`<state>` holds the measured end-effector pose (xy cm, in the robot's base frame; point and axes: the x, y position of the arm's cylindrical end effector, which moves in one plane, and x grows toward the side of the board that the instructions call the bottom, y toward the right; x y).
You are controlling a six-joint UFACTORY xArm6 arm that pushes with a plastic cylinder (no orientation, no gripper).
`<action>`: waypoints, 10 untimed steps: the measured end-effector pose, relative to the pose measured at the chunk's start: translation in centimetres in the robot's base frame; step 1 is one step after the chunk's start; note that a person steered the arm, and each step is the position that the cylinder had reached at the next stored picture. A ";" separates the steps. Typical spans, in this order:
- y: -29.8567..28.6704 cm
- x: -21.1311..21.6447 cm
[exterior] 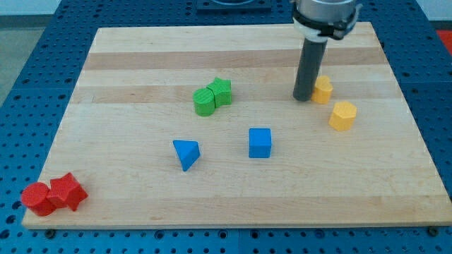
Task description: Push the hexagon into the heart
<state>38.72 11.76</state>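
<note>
My tip (pixel 304 98) rests on the board at the view's upper right. It touches, or nearly touches, the left side of a yellow block (pixel 324 89) that looks like the heart; the rod hides part of it. A yellow hexagon (pixel 342 115) lies just below and to the right of that block, a small gap apart. The tip is to the upper left of the hexagon, about one block width away.
Two green blocks (pixel 212 97) sit touching near the board's middle. A blue triangle (pixel 186 153) and a blue cube (pixel 260 142) lie lower in the middle. Two red blocks (pixel 53 195) touch at the bottom left corner. The wooden board's right edge (pixel 417 141) is near the hexagon.
</note>
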 end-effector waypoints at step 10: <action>-2.7 8.0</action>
<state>46.74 9.02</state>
